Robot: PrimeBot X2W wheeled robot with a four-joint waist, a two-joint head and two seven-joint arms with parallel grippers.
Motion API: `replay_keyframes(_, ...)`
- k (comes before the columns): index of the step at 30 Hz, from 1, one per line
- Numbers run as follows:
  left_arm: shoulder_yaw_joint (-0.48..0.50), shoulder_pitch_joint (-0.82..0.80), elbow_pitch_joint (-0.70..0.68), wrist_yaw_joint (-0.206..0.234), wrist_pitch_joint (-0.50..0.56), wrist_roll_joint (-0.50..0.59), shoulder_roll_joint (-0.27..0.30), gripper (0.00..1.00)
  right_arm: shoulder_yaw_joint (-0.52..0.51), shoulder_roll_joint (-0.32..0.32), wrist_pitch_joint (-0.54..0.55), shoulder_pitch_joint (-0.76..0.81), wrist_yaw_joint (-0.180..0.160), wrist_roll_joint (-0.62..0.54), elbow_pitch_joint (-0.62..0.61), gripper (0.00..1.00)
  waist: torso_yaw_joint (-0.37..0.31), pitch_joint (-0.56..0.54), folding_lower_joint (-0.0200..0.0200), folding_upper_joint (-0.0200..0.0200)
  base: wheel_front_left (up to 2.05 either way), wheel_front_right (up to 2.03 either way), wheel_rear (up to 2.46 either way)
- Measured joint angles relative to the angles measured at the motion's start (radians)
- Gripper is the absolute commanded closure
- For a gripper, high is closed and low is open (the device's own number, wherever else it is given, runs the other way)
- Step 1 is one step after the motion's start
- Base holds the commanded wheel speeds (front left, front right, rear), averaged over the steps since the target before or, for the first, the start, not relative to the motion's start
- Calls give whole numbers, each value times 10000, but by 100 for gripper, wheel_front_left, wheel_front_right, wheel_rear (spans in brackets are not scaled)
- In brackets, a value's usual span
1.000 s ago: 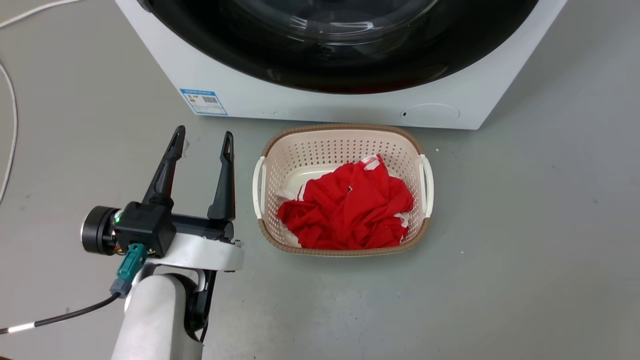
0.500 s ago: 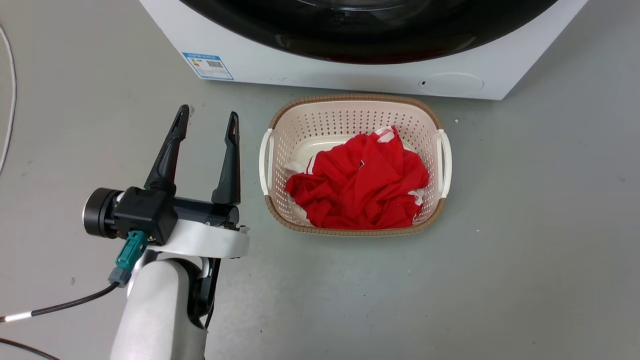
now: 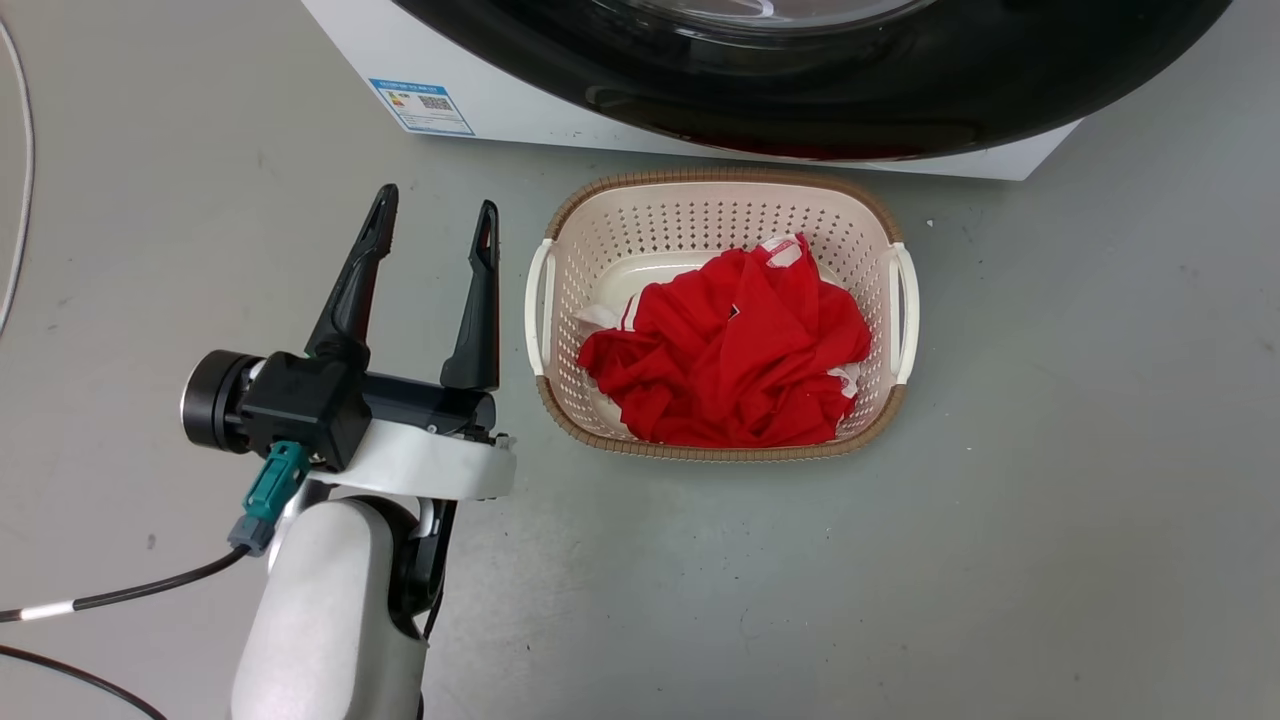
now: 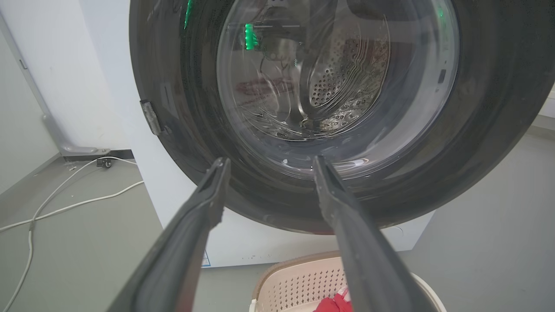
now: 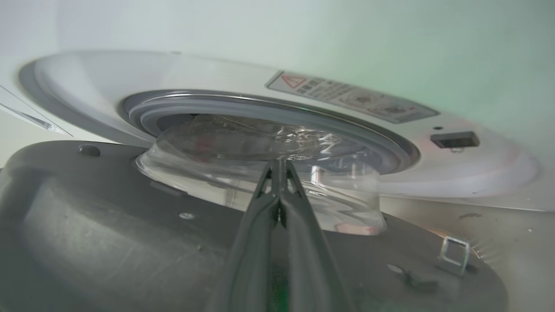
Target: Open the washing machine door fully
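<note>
Grey floor (image 3: 1050,500), basket (image 3: 700,222) w/ red cloth (image 3: 735,350) under ajar washing machine door (image 3: 900,90); L gripper (image 3: 438,200) apart, R gripper (image 5: 279,162) together.

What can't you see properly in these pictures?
Head view: the door is cut off by the top edge.
Head view: print on the label is too small.
Head view: red clothes hide much of the basket.
Right wrist view: warning sticker text is blurred.

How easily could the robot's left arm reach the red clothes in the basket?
Probably easily: the left arm is just beside the basket, jaws open, the red clothes lie uncovered, and nothing stands between.
</note>
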Motion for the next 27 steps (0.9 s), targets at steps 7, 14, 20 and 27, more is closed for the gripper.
replay_keyframes(7,-50,0,94,73,-2,-81,-2,0,-161,-109,1007,381,0,385,-443,100,-73,-129,0,0,0,0,0)
replay_keyframes(14,-92,240,384,75,-2,-44,-4,0,-259,-98,1680,1729,-2,798,-1195,100,-90,-831,0,0,0,0,0)
replay_keyframes(20,-25,890,646,71,0,98,-4,0,-291,167,2100,3374,0,1220,-1973,100,-106,-1875,-1,0,0,0,0)
replay_keyframes(27,-171,1677,838,-27,-2,293,65,0,-242,602,2374,5034,-2,1618,-2989,100,-148,-3043,-2,0,0,0,0)
